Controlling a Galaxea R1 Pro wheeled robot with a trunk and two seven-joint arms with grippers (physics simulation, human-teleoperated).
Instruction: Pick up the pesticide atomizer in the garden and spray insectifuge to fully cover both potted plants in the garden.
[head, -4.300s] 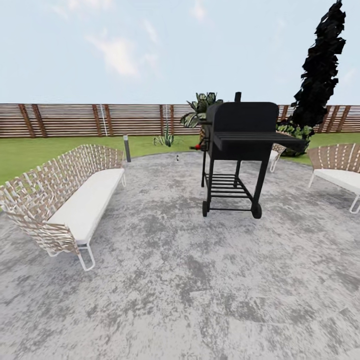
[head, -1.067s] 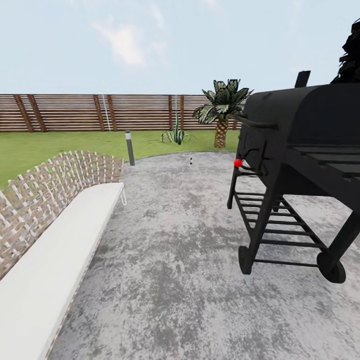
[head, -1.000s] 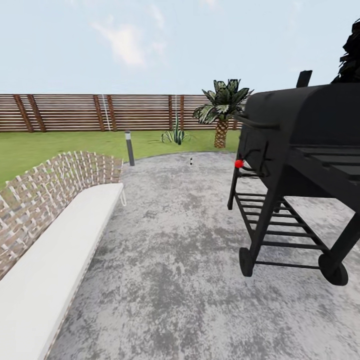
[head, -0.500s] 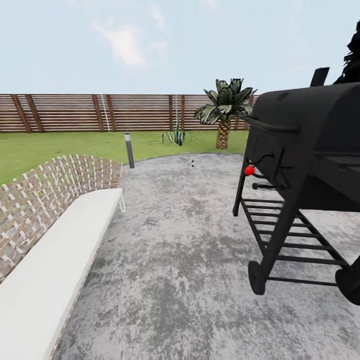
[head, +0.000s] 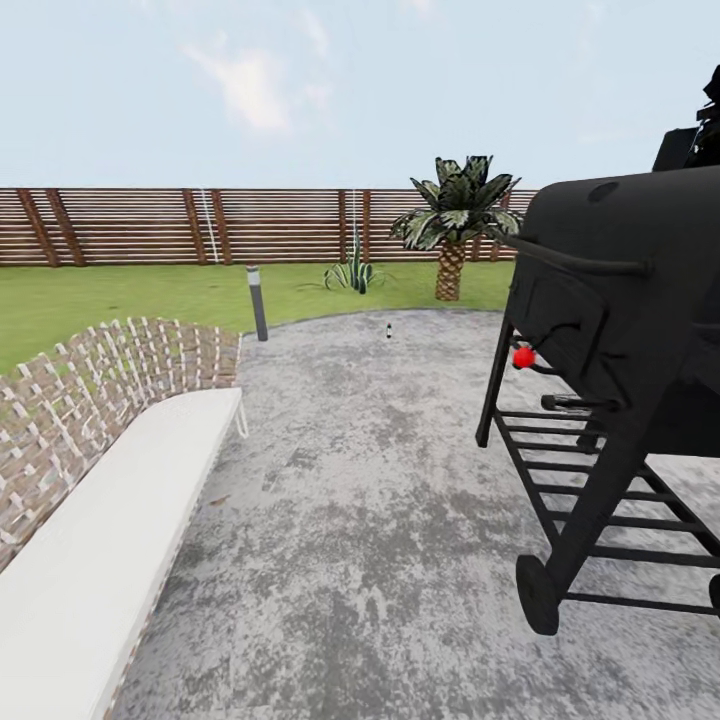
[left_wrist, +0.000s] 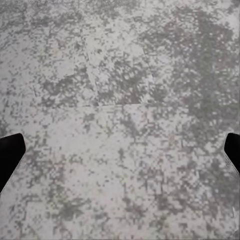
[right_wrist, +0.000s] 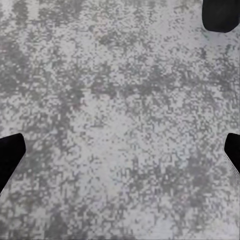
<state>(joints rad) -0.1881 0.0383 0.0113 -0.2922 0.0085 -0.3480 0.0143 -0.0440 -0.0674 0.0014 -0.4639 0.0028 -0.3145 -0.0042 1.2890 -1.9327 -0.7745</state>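
**Both grippers empty over the patio; atomizer not yet reached.**

The left gripper (left_wrist: 120, 150) and right gripper (right_wrist: 120, 150) each show dark fingertips spread wide at the frame edges, with only the mottled grey patio (head: 360, 480) between them. Nothing is picked up and nothing appears sprayed; judged from this, the whole task remains. The atomizer (head: 389, 330), a tiny slim dark bottle with a pale middle, stands upright at the patio's far edge, well apart from the robot, between the bench (head: 110, 500) and the grill (head: 620, 320). A low spiky plant (head: 352, 273) grows on the lawn beyond, before the fence (head: 150, 225).
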